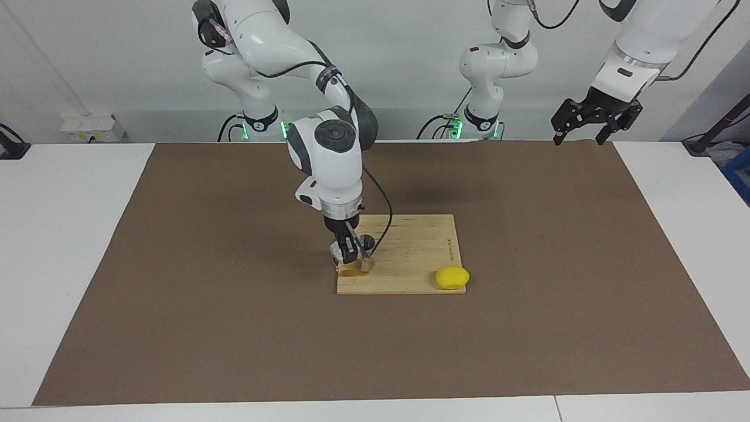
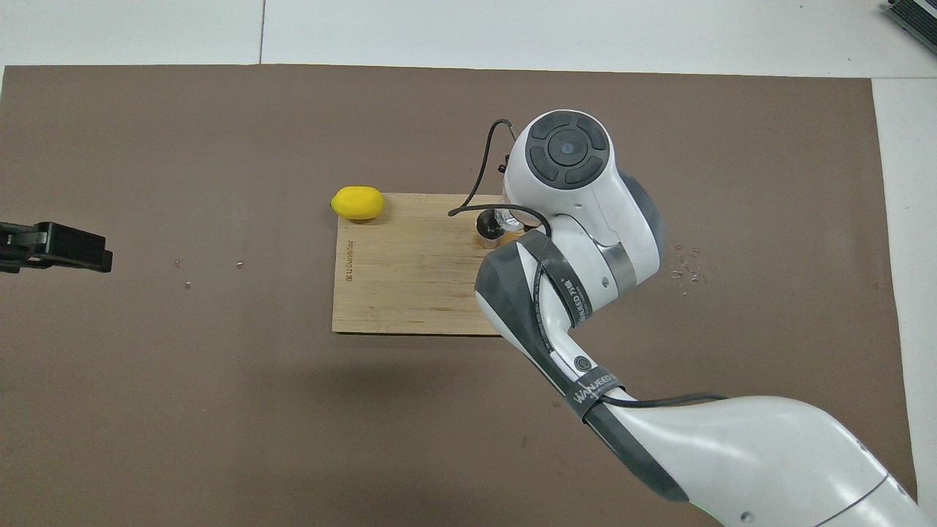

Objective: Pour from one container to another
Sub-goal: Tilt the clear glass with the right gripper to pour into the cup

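The clear glass tumbler (image 1: 336,251) is low over the wooden board (image 1: 413,258), at the board's corner toward the right arm's end. My right gripper (image 1: 350,255) reaches straight down and is shut on it. In the overhead view the tumbler (image 2: 508,217) shows only partly under my right wrist. The metal jigger (image 1: 366,241) stands on the board right beside the glass, on the side toward the left arm's end, its dark mouth up; it also shows in the overhead view (image 2: 488,226). My left gripper (image 1: 586,126) is open and empty, and waits raised at the left arm's end.
A yellow lemon (image 1: 452,277) lies at the board's corner farthest from the robots, also in the overhead view (image 2: 357,203). A wet brown stain (image 1: 350,271) marks the board under the glass. Small droplets (image 2: 684,266) dot the brown mat (image 1: 176,264).
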You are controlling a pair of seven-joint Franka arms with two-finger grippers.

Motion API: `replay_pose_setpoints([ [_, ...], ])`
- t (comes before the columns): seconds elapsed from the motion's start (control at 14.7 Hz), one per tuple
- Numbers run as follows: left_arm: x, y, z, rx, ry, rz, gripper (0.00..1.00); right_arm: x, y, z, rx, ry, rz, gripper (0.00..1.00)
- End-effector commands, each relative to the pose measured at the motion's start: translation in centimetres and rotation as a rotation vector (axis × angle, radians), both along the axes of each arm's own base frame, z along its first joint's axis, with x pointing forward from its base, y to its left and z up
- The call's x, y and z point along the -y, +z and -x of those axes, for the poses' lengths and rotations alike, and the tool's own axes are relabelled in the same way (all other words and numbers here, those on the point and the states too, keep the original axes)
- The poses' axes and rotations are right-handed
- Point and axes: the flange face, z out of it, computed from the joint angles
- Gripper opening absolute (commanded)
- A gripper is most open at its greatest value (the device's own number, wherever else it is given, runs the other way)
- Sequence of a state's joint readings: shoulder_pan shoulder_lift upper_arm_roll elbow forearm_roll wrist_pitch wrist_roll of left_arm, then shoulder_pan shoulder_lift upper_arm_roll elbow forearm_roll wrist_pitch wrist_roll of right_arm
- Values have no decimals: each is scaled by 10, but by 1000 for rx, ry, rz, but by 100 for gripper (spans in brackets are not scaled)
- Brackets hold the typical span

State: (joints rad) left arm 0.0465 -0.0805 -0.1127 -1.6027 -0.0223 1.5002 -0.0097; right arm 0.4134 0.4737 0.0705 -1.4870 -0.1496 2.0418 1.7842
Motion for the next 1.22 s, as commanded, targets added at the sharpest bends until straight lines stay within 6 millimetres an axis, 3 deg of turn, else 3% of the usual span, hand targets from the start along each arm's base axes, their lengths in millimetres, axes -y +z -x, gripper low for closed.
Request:
replay_pose_setpoints([
  [0.0,-4,-5,-8,-8,-7,3,100,-3,4,0,18,7,46,0],
  [0.48,-6,-6,1,-15,4,6,100,-17,6,9,49,71,126,0],
  [1.16,-6,-6,1,-15,4,6,100,-19,6,12,53,90,164,0],
])
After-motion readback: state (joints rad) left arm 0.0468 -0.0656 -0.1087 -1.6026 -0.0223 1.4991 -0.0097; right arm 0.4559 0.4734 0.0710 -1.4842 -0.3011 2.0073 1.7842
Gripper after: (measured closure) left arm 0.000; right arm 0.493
